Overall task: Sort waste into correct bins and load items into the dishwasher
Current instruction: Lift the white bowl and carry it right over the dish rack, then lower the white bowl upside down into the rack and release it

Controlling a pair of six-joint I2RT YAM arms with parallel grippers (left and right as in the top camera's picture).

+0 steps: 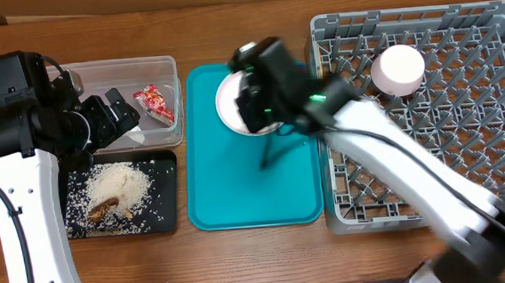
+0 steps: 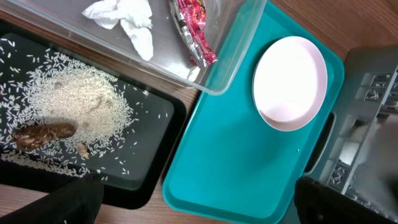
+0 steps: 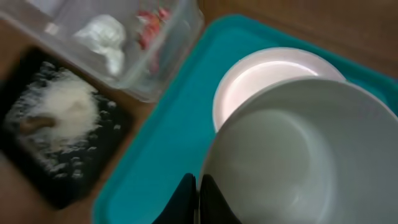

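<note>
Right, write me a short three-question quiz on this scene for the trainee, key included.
1. True or false: the red wrapper lies on the black tray.
2. What lies on the black tray? A) rice and a brown scrap B) a napkin C) a cup
3. Fill in: the right gripper, above the teal tray, is shut on the rim of a deep white ___.
Key: 1 false, it is in the clear tub; 2 A; 3 bowl.
</note>
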